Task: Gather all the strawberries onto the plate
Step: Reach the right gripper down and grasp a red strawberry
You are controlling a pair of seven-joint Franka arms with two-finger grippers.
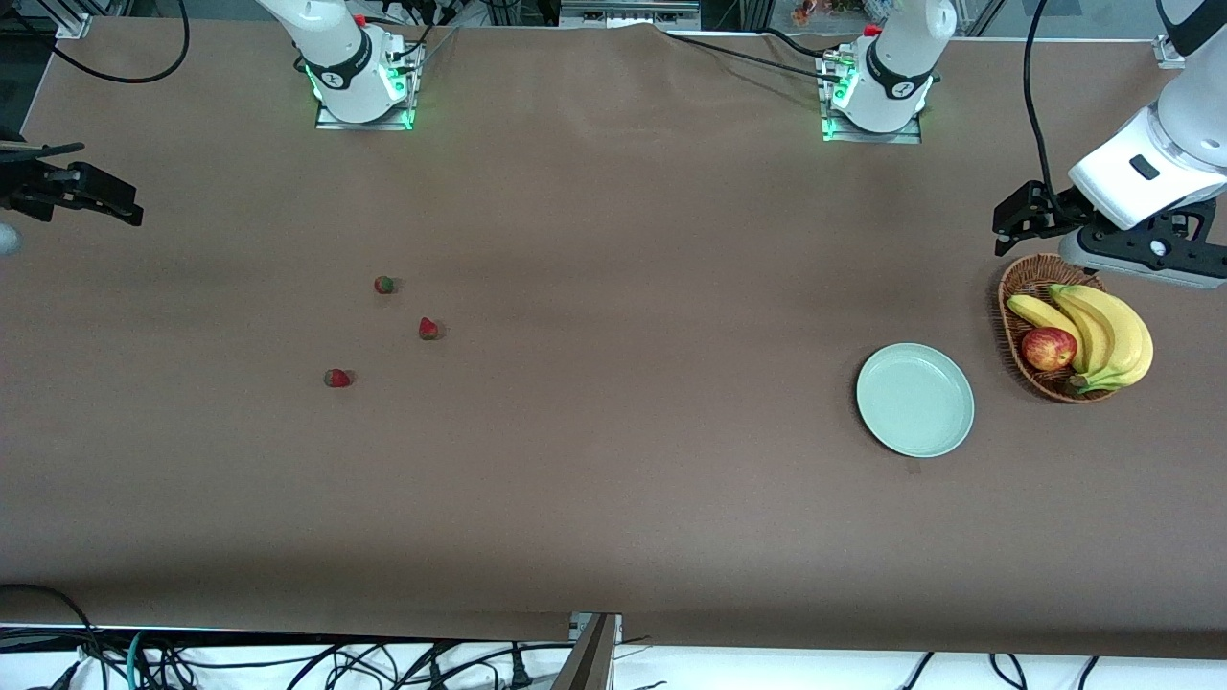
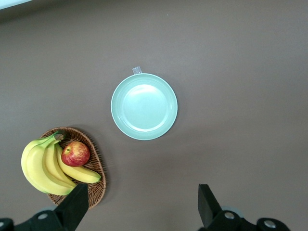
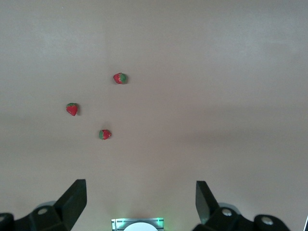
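Three strawberries [image 1: 384,284] [image 1: 428,329] [image 1: 337,378] lie apart on the brown table toward the right arm's end; the right wrist view shows them [image 3: 120,78] [image 3: 72,109] [image 3: 105,134] too. The pale green plate [image 1: 914,400] [image 2: 144,107] sits bare toward the left arm's end, beside the basket. My left gripper [image 1: 1008,222] [image 2: 143,204] hangs open and holds nothing, over the table by the basket's rim. My right gripper [image 1: 101,187] [image 3: 140,199] hangs open and holds nothing, over the table's edge at the right arm's end, away from the berries.
A brown wicker basket [image 1: 1018,287] [image 2: 94,192] holds bananas [image 1: 1112,331] [image 2: 43,168] and a red apple [image 1: 1049,348] [image 2: 75,153]. The two arm bases [image 1: 364,86] [image 1: 877,91] stand farthest from the front camera. Cables hang along the nearest table edge.
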